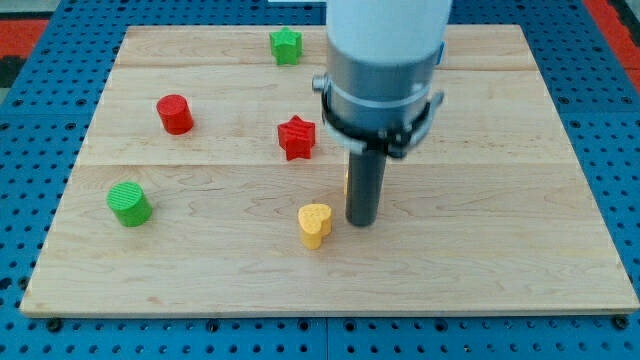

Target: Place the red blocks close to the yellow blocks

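A red cylinder [175,114] stands at the view's upper left. A red star block [296,138] lies near the middle of the board. A yellow heart block [315,224] lies below it. A sliver of another yellow block [347,180] shows at the rod's left edge, mostly hidden. My tip [362,221] rests on the board just right of the yellow heart, with a small gap, and below right of the red star.
A green star block [286,45] lies near the board's top edge. A green cylinder [129,203] stands at the view's left. The wooden board [500,200] lies on a blue pegboard table [30,150]. The arm's white and grey body [385,60] hides part of the top.
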Robot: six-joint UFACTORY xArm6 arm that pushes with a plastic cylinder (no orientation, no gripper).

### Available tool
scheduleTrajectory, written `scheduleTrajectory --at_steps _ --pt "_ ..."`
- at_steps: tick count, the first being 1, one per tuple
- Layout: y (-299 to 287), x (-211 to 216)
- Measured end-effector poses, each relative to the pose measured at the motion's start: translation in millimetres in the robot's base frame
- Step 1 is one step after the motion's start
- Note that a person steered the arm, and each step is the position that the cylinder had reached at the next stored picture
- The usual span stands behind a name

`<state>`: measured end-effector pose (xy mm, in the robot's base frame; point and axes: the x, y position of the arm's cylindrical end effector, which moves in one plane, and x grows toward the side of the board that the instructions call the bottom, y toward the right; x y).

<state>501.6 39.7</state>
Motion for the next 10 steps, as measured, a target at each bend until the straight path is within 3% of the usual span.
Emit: scheduleTrajectory --at_steps 1,4,5,6,7,8,10 --pt "-77.5 -19.7" --pt "-35.5 -89.8" --pt "-124.2 -103.8" --pt "-90.7 -107.8" --pt "-127.4 -153.5" --pt "-196.3 -159.6" --pt "-200.5 -177.0"
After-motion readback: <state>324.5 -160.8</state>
